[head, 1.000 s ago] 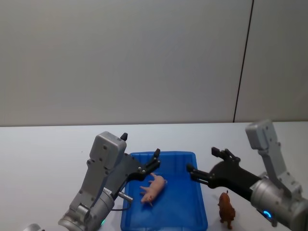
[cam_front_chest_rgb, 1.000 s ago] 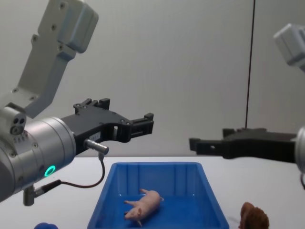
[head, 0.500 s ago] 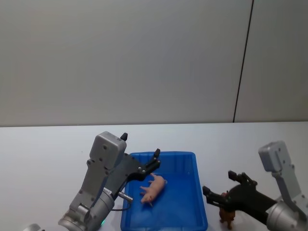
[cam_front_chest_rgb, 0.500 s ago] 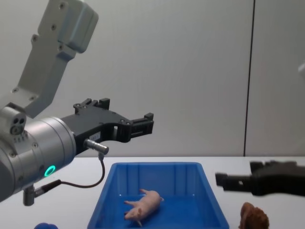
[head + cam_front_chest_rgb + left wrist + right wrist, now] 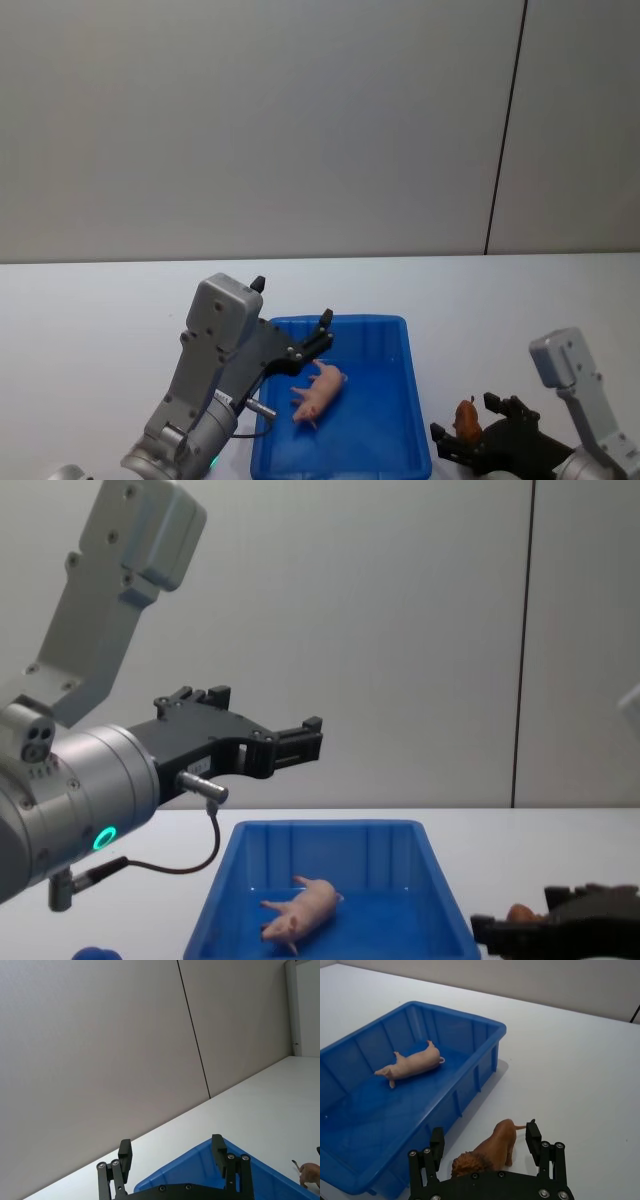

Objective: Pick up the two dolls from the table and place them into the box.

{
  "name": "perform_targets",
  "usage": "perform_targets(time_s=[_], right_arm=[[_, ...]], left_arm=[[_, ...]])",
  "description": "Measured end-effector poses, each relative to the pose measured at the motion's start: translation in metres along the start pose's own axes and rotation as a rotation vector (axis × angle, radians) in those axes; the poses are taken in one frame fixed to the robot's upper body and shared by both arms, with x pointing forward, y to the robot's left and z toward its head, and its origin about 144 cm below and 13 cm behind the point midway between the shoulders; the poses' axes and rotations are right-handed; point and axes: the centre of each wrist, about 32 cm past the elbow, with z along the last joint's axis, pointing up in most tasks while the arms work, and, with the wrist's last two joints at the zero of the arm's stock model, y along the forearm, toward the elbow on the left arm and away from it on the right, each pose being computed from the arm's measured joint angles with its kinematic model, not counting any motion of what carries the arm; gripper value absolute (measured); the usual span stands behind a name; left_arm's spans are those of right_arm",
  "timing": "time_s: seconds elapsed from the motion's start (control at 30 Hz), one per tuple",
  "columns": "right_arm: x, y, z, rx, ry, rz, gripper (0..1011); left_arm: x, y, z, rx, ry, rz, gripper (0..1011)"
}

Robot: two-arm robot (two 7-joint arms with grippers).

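Right now the right claw (image 5: 485,1136) is released, straddling the brown doll (image 5: 492,1152) on the table (image 5: 580,1060) just beside the box (image 5: 470,1024); the pig (image 5: 410,1065) lies inside. Risk: an off-centre squeeze tips the doll, or a finger clips the box wall. The left claw (image 5: 171,1149) hovers released above the box.

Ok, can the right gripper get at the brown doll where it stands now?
Probably yes. The right gripper is open, low over the table, with a finger on each side of the brown doll and nothing between. The box wall is close beside one finger, which may crowd it.
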Motion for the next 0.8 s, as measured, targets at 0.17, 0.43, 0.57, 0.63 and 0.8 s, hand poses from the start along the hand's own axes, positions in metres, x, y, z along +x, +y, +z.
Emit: perform_targets(time_s=[0.17,0.43,0.57,0.63,0.8], right_arm=[[-0.001,0.003,-0.004,-0.020,0.009,-0.006,977],[-0.003,0.009,-0.010,-0.045,0.031,-0.013,780],[-0.003,0.010,-0.010,-0.050,0.036,-0.017,744],[-0.004,0.010,-0.011,-0.051,0.037,-0.020,731],[-0.006,0.009,-0.014,-0.061,0.027,-0.034,690]], left_arm=[[0.000,0.000,0.000,0.000,0.000,0.000,1001],[0.000,0.000,0.000,0.000,0.000,0.000,1001],[0.000,0.000,0.000,0.000,0.000,0.000,1002],[0.000,0.000,0.000,0.000,0.000,0.000,1001],[0.000,0.000,0.000,0.000,0.000,0.000,1001]])
